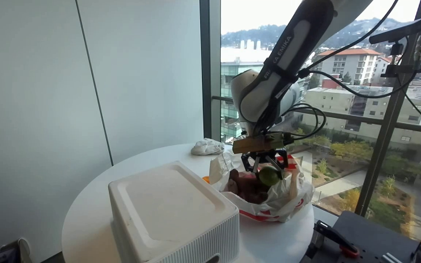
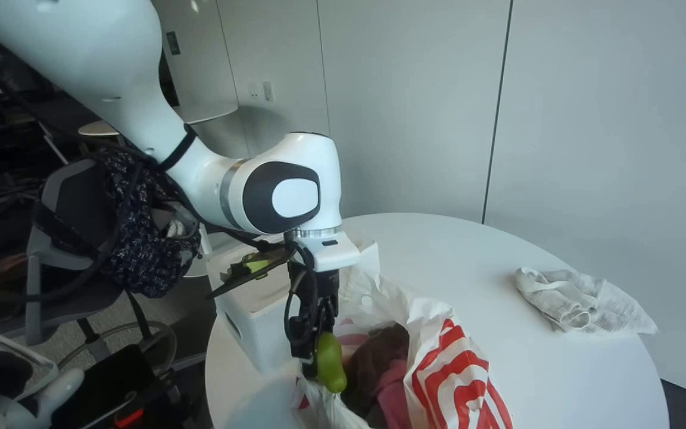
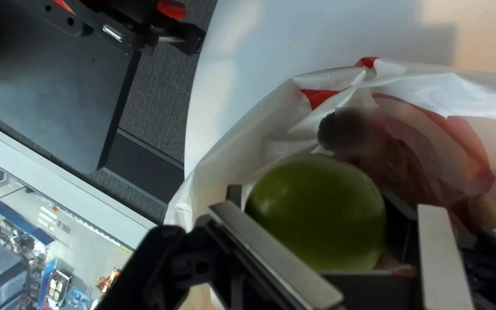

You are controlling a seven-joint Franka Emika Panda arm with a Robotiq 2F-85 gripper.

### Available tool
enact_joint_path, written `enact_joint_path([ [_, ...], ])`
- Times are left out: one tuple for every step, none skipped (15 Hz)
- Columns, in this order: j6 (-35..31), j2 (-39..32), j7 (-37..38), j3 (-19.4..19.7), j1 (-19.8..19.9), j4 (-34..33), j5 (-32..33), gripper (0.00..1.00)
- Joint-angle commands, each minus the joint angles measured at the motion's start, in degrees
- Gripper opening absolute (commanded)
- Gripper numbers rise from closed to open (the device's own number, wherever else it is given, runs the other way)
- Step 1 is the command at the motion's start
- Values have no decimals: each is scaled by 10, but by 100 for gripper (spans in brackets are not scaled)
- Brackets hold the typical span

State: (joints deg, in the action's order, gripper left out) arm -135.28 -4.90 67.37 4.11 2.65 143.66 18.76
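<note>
Claw (image 1: 269,172) is part-open, jaws set against both sides of a green pear-shaped fruit (image 2: 330,363), so it has a grip on it. Fruit hangs btwn the fingertips at the mouth of a white plastic bag (image 2: 462,375) w/ red stripes; can't tell if it touches the plastic. In bag: brown plush item (image 1: 247,188) & smth pink (image 2: 393,393). Bag sits on round white bench (image 2: 450,256), near its edge. White ribbed bin (image 1: 174,204), flat face up, is just beside bag; crumpled white cloth (image 2: 581,301) lies on same bench, apart from bag. Sm. orange item (image 1: 206,179), mostly hidden, shows next to bag in an exterior view.
</note>
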Motion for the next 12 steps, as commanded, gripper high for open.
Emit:
enact_joint_path([
  [-33,-22,47,16,-8,-35,95,50],
  [-41,-33,50,20,-7,-42,109,50],
  [-50,-43,50,22,-6,-49,118,50],
  [-59,-59,49,25,-7,-57,127,50],
  [-74,-72,46,27,-8,-64,129,50],
  [-89,-89,40,27,-10,-72,123,50],
  [-101,-103,40,30,-13,-79,122,50],
  [-113,-117,38,33,-17,-86,121,50],
  [-124,-125,33,34,-22,-89,114,94],
  [-132,-125,32,38,-29,-91,117,96],
  [-132,-116,32,43,-37,-90,121,100],
  [-124,-104,34,47,-46,-87,122,100],
])
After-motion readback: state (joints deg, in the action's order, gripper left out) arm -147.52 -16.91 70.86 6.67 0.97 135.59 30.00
